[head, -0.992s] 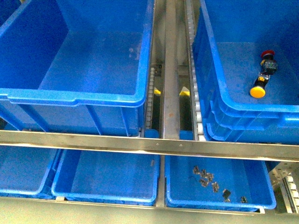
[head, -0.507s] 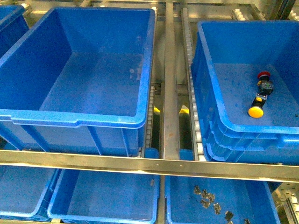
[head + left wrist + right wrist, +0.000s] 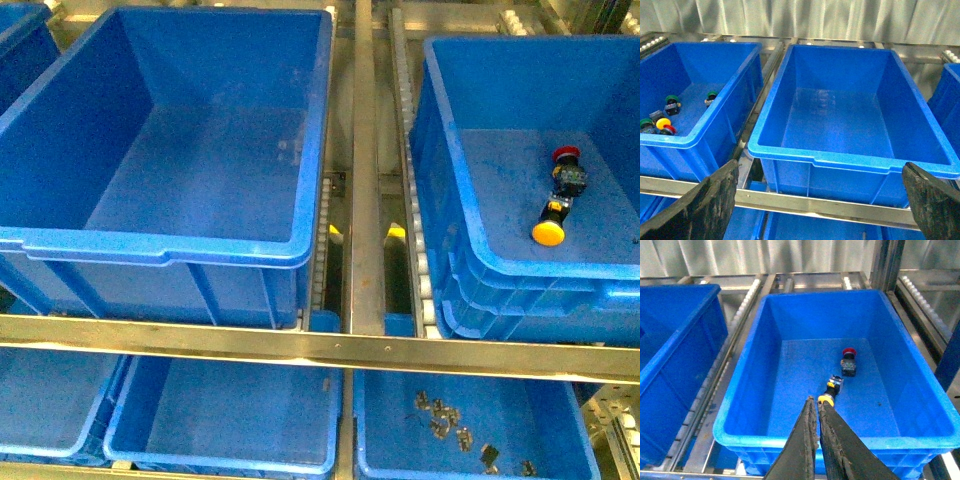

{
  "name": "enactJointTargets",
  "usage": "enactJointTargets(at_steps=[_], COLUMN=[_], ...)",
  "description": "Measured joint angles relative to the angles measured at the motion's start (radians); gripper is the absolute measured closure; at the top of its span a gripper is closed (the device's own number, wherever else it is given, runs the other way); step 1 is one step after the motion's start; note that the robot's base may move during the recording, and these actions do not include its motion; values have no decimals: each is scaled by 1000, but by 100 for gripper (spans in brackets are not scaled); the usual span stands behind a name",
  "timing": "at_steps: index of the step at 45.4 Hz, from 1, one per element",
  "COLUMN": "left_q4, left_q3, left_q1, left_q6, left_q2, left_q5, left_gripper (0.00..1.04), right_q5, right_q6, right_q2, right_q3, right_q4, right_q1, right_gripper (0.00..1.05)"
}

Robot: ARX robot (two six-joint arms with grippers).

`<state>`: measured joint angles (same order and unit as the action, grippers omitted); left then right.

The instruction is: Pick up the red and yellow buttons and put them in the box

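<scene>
Steel roller racking, two tiers of blue crates, corrugated metal wall behind.
Box (image 3: pixel 470 240) sits on the upper tier's right, doubled rim, interior mostly bare; red button (image 3: pixel 568 170) and yellow button (image 3: pixel 550 226) lie near mid-floor, end to end, caps pointing opposite ways along one slanted line. Rail (image 3: pixel 365 180) separates it from the empty middle crate (image 3: pixel 170 240). Left crate (image 3: pixel 700 142) holds green-capped buttons (image 3: pixel 671 100) plus one yellow and one red. Left pincer (image 3: pixel 820 200) spread wide; right pincer (image 3: pixel 816 440) closed, empty, above box's near rim.
</scene>
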<state>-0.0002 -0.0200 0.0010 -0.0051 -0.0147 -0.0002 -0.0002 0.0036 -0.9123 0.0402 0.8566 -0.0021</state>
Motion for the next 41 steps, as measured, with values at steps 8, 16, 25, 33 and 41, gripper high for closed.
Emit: enactJointTargets(at_steps=[8, 16, 25, 33, 41], left_q4=[0, 0, 0, 0, 0], left_q3=[0, 0, 0, 0, 0], left_q1=[0, 0, 0, 0, 0], left_q6=[0, 0, 0, 0, 0], left_q2=[0, 0, 0, 0, 0], left_q5=[0, 0, 0, 0, 0], left_gripper=[8, 8, 8, 8, 8], right_q5=[0, 0, 0, 0, 0], right_q6=[0, 0, 0, 0, 0], right_q2=[115, 229, 364, 458, 537], right_q3=[-18, -18, -19, -19, -20], right_q4=[-97, -195, -319, -406, -481], right_q1=[0, 0, 0, 0, 0], right_gripper=[102, 102, 102, 102, 102])
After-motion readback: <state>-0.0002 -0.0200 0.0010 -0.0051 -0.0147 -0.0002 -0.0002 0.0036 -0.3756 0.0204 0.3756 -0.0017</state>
